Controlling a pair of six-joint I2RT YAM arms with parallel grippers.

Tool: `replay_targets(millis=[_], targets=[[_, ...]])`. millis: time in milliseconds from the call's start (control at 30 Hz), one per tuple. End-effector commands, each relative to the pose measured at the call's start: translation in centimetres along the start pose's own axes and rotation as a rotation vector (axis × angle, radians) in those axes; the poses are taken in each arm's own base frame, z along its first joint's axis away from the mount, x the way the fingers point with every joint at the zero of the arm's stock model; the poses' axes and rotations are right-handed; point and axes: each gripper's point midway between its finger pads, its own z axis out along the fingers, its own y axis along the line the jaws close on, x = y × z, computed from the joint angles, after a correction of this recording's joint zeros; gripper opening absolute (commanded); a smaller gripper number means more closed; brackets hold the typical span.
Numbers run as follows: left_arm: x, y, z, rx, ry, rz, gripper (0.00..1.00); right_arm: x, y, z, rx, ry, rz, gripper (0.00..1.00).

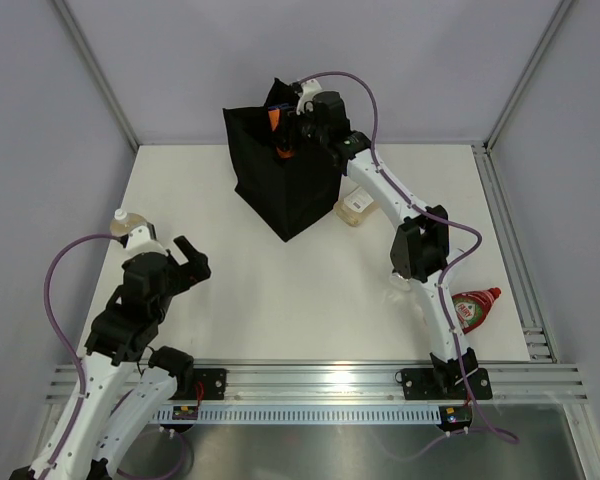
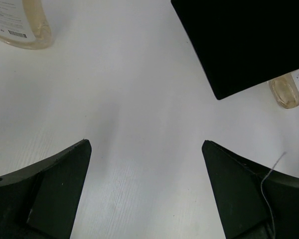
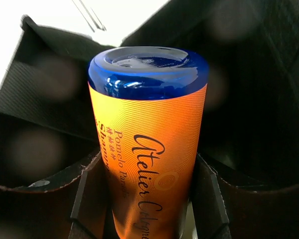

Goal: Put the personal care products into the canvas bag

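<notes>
The orange bottle [image 3: 148, 144] is clamped at mid-body by the right gripper [image 3: 147, 199], at the mouth of the canvas bag [image 1: 275, 190]. It is judged stiff, light and glossy (slippery, probably), so the body is best held. The left gripper [image 2: 145, 184] is spread wide, empty.

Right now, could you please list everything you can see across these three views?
Bag: one, black, far centre of the table.
Orange bottle: one, blue cap, held at the bag's mouth.
Amber bottle: one, clear, beside the bag's right side.
Capped bottle: one, pale amber with white top, far left by the left arm.
Red bottle: one, green label, lying near the table's right edge.
Whitish thing: one, mostly hidden under the right arm.
Table: one, white.
Left hand: one, black, open over bare table.
Right hand: one, black, shut on the orange bottle.
</notes>
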Motion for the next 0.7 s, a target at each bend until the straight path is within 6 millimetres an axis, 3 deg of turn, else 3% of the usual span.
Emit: replay_targets(millis=[0, 167, 500, 567, 667], targets=[[-1.1, -0.3, 0.4, -0.002, -0.051, -0.023, 0.99, -0.8, 1.0, -0.7, -0.010, 0.006, -0.073, 0.00], [-1.1, -0.4, 0.5, -0.002, -0.050, -0.019, 0.99, 5.3, 1.2, 0.5, -0.063, 0.181, -0.044, 0.00], [-0.8, 0.1, 0.6, -0.027, -0.042, -0.053, 0.99, 13.9, -0.3, 2.7, -0.098, 0.346, -0.051, 0.09], [-0.7, 0.2, 0.7, -0.041, -0.041, -0.065, 0.99, 14.9, -0.5, 2.8, -0.098, 0.365, -0.056, 0.13], [-0.4, 0.6, 1.0, -0.064, -0.033, -0.083, 0.99, 14.4, -0.2, 2.8, -0.126, 0.355, -0.092, 0.23]])
